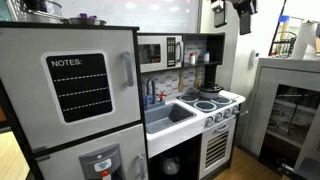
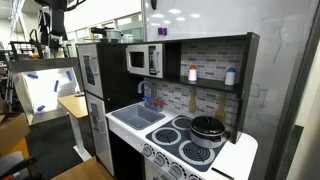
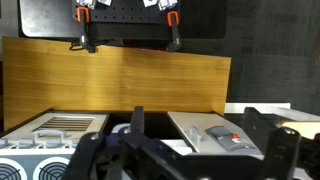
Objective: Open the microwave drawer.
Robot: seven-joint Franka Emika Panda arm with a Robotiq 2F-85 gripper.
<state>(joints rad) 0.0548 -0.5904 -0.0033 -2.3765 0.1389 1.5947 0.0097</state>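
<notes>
Hovering high, one gripper [image 1: 242,18]; one microwave [image 1: 158,53], shut; one pot [image 2: 208,128] on the stove

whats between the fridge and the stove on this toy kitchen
The sink lies between the fridge and the stove, set into the white counter; this shows in both exterior views.

looked black and blocky at the wrist [image 1: 240,9] in an exterior view, angular in outline, with matte housing. showed equally dark from the opposite side, with thin black cables [image 2: 47,30] alongside. in the wrist view, came through as black jaws, blurred, built of rounded linkage bars with faint glossy highlights along the edges; screws and markings too blurred to tell.
</notes>
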